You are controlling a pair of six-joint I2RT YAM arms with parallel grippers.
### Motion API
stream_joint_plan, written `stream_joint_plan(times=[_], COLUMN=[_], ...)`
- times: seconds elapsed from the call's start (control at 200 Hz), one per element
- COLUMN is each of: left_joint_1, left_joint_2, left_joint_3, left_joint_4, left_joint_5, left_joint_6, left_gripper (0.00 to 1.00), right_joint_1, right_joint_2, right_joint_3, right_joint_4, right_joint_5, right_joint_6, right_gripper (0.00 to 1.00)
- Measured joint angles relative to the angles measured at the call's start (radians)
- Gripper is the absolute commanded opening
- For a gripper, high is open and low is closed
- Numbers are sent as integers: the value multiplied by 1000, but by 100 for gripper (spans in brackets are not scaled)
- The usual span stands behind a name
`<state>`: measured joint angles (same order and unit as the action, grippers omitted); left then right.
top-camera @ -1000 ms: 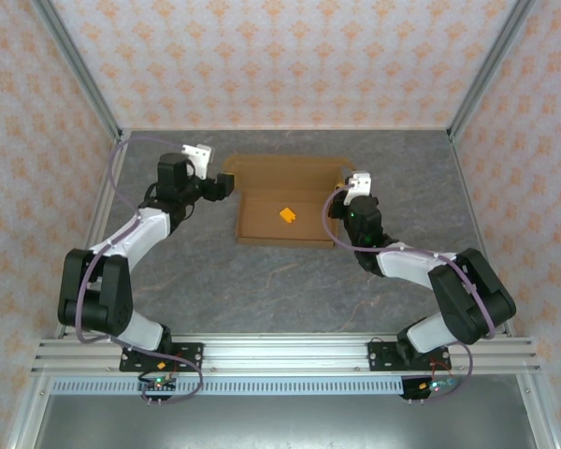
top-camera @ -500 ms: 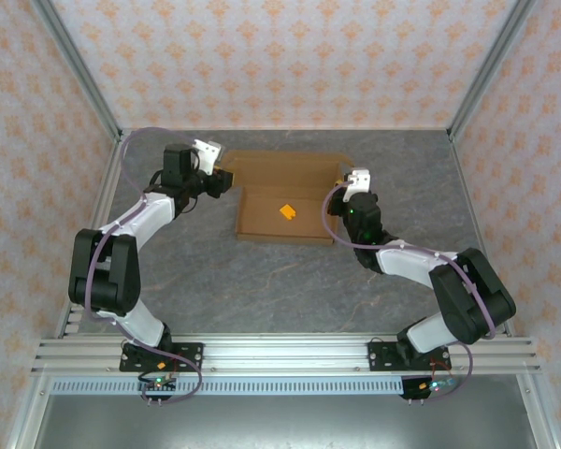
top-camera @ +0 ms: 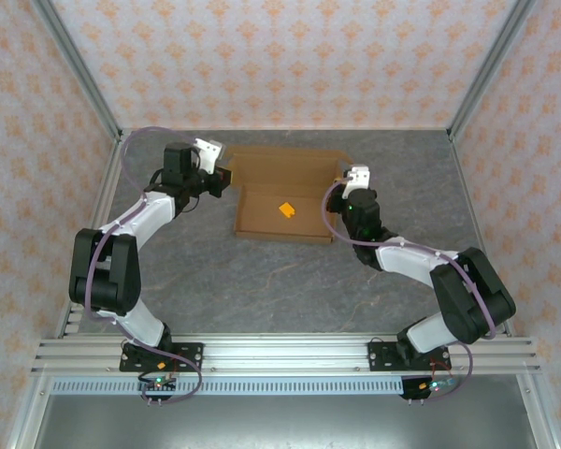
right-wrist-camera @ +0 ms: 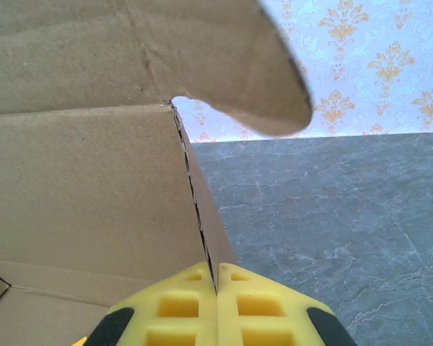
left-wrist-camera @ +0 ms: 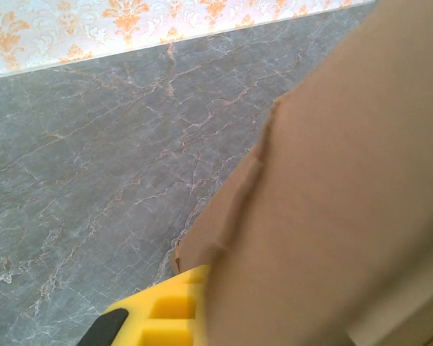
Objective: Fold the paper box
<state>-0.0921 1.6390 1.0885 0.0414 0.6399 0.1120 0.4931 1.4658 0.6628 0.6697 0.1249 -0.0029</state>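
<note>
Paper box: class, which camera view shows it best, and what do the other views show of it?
Top external: the whole paper box lies open, tray and rear panel visible. Left wrist shows a close brown panel against the left fingers. Right wrist shows an inner wall, a rounded flap, and the right fingers pinching the wall's edge.

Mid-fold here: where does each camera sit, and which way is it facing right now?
Top external: above and behind the bases, looking down on table, paper box, left arm, right arm.
Left wrist: on left gripper, facing a box flap; one yellow finger shows.
Right wrist: on right gripper, facing the box wall its yellow fingers pinch.
Shared: all three see the box.
</note>
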Motion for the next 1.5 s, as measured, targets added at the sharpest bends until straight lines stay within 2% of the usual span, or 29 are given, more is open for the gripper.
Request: stream_joint_plan(times=[0.28, 0.545, 0.761, 1.071, 1.501], left_joint_1=[-69, -139, -185, -253, -309], left_joint_2=[0, 0, -16, -72, -101], left_joint_3=[18, 4, -88, -237, -415], left_joint_4=[0, 20, 154, 318, 536], left_joint_5=[-87, -238, -351, -465, -564], left_joint_6=[-80, -177, -246, -270, -269], left_gripper=[0, 0, 0, 0, 0], right_joint_1=[-1, -1, 5, 10, 20], right_joint_2=[13, 32, 32, 27, 18], right_joint_3=[40, 56, 56, 16, -109], right_joint_4=[-61, -100, -108, -75, 69], right_joint_5=[41, 64, 79, 85, 77], right_joint_6=[55, 125, 161, 179, 167], right_gripper=[0, 0, 0, 0, 0])
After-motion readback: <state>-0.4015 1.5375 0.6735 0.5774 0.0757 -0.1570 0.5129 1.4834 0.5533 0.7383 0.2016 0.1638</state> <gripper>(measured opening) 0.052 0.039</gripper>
